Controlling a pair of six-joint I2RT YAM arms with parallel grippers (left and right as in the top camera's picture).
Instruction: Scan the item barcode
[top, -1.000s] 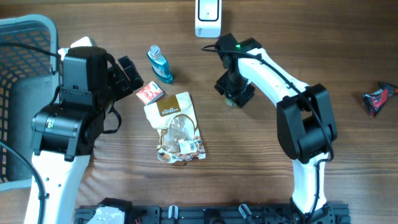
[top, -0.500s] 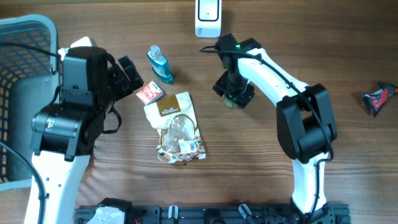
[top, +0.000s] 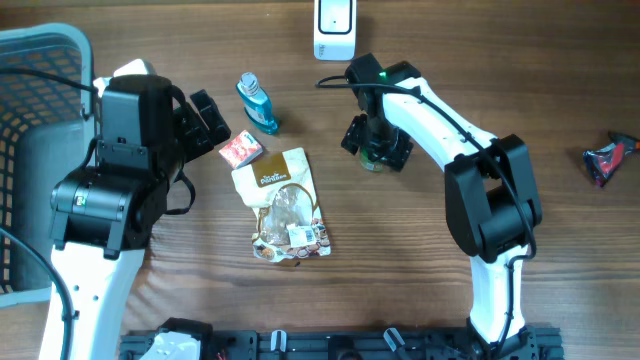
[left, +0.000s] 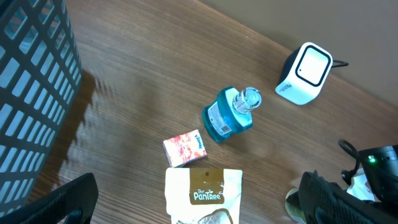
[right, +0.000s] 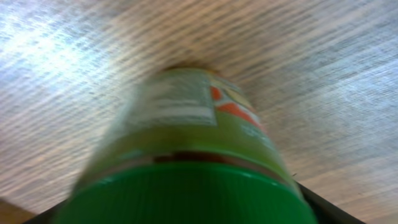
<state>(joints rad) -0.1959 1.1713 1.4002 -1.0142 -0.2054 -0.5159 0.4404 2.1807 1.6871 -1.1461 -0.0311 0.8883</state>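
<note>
Your right gripper (top: 375, 143) has spread its jaws wider than a second ago. The jaws now straddle the green-lidded jar (right: 186, 124), which stands on the table (top: 560, 250) nearer the snack pouch (top: 288, 205) than the scanner. You cannot tell whether the fingers touch the lid. Your left gripper (top: 208, 120) hangs with its jaws wide apart, holding nothing, just beside the small red box (top: 240, 150). The blue bottle (top: 258, 100) lies between that box and the scanner
</note>
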